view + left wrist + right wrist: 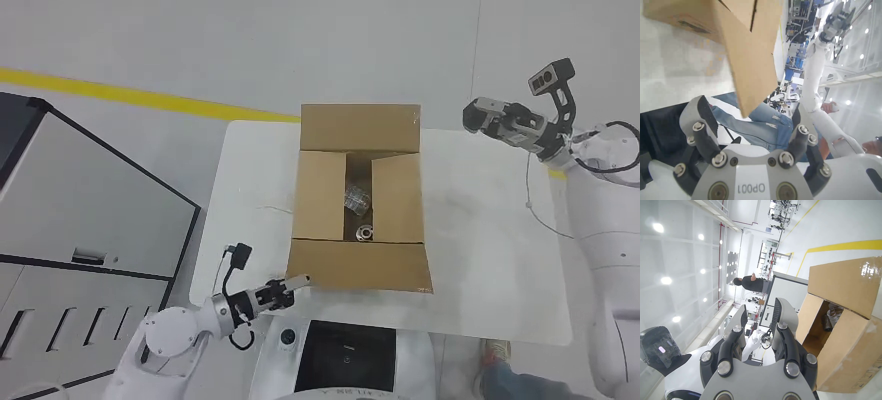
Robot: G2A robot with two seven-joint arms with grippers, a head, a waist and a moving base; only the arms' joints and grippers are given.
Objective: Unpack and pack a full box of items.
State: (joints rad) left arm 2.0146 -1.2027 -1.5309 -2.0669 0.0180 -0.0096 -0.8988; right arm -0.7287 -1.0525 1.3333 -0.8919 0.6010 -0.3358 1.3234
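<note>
At the box's (360, 130) near corner, a flap pokes between the left gripper's (750, 108) spread jaws; the right gripper (761, 305) hangs parted, well apart.

We record one white desk (490, 285); one grey cabinet (90, 205) (dark-framed) standing beside it; one yellow line (120, 91) running across the floor (150, 40).

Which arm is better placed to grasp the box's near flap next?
Left, probably. The left end effector, open, sits right at the near flap's corner. The right end effector hangs beyond the box's far corner, apart from it.
</note>
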